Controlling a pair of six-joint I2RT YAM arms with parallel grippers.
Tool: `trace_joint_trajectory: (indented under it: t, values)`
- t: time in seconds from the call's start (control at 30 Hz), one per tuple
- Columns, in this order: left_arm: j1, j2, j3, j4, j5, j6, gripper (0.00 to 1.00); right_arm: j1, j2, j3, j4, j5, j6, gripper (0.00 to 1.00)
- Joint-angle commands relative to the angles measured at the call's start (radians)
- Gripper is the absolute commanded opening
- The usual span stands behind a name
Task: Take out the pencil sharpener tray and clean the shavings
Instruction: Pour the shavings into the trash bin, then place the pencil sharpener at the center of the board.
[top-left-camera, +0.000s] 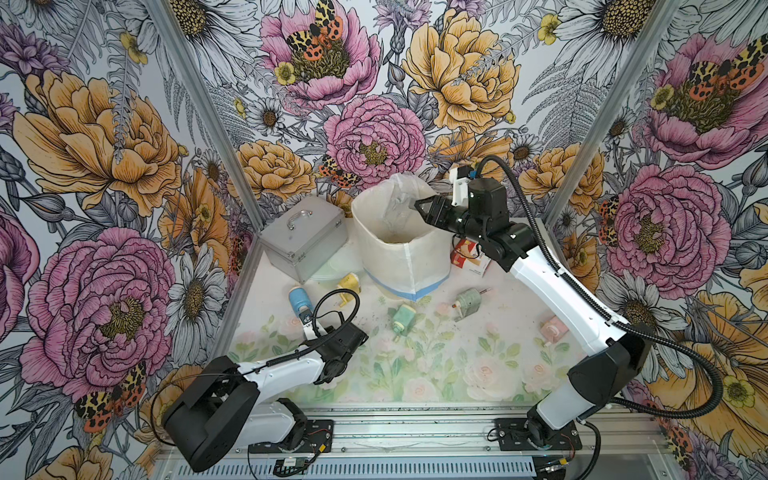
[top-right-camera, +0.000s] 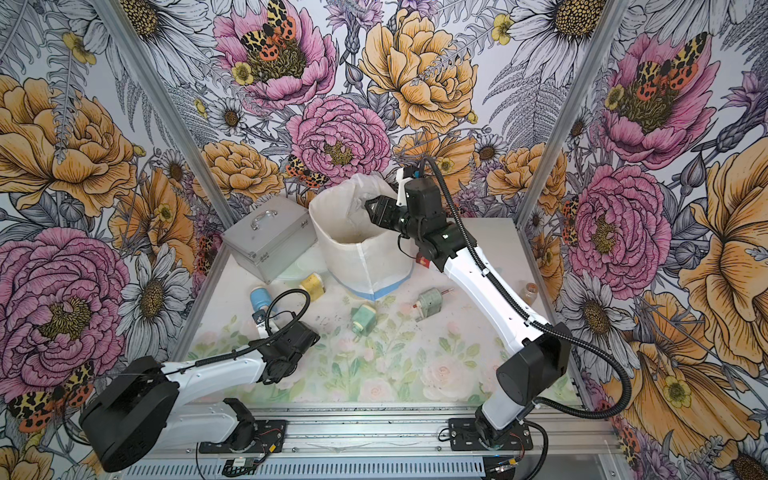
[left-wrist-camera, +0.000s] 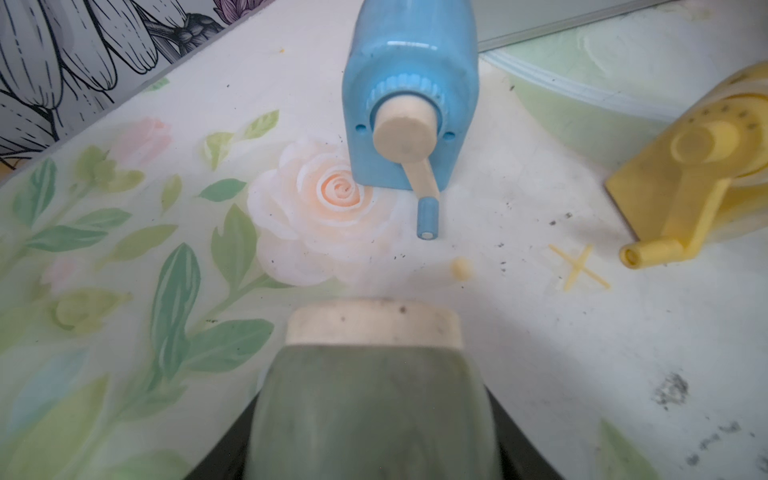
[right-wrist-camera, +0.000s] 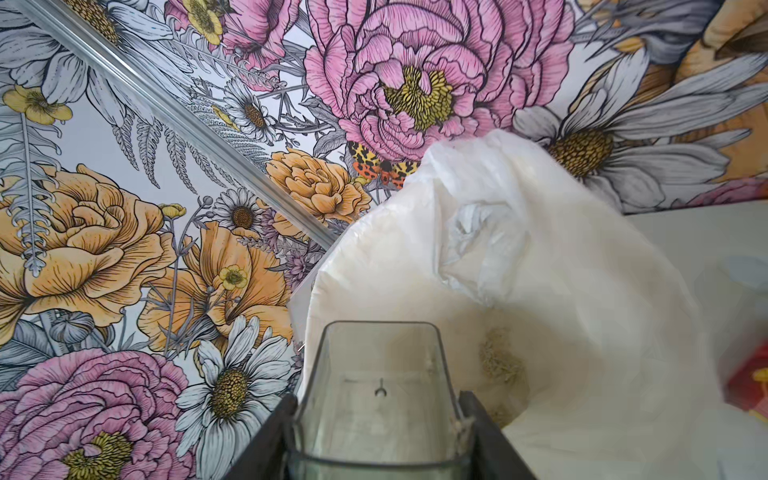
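Note:
My right gripper is shut on the clear pencil sharpener tray, one finger on each long side. It holds the tray over the white bag-lined bin at the back of the table. The tray looks nearly bare, with a few crumbs by one finger. Pale brownish shavings lie heaped inside the bin. Dark flecks of shavings dot the floral mat. My left gripper is shut on a dull green pencil sharpener with a cream end, low over the mat. In both top views the wrist hides it.
A blue sharpener and a yellow one lie just ahead of the left gripper. Green and grey-green sharpeners lie mid-table, and a pink one near the right edge. A silver case and a red carton flank the bin.

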Motion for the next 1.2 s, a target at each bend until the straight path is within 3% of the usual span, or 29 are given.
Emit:
trace_joint_trajectory:
  t: [0.0,0.07,0.23,0.43,0.73,0.87,1.17]
  values:
    - [0.006,0.05,0.057,-0.012,-0.054,-0.067,0.0,0.007,-0.041,-0.044,-0.012,0.083,-0.146,0.26]
    - [0.008,0.082,0.081,-0.024,-0.058,-0.07,0.0,0.006,-0.066,-0.073,-0.012,0.124,-0.179,0.26]
    - [0.005,0.137,0.136,-0.09,-0.066,-0.094,0.31,0.0,-0.122,-0.152,-0.011,0.187,-0.219,0.26]
    - [-0.023,0.14,0.144,-0.132,-0.093,-0.15,0.57,-0.007,-0.155,-0.219,-0.01,0.2,-0.221,0.27]
    - [-0.027,0.07,0.114,-0.177,-0.079,-0.225,0.79,-0.007,-0.177,-0.264,-0.01,0.214,-0.23,0.28]
    - [-0.025,0.032,0.091,-0.177,-0.076,-0.252,0.83,-0.006,-0.178,-0.279,-0.012,0.208,-0.225,0.28]
    - [-0.051,-0.028,0.111,-0.175,-0.118,-0.133,0.95,-0.007,-0.242,-0.373,-0.011,0.213,-0.238,0.29]
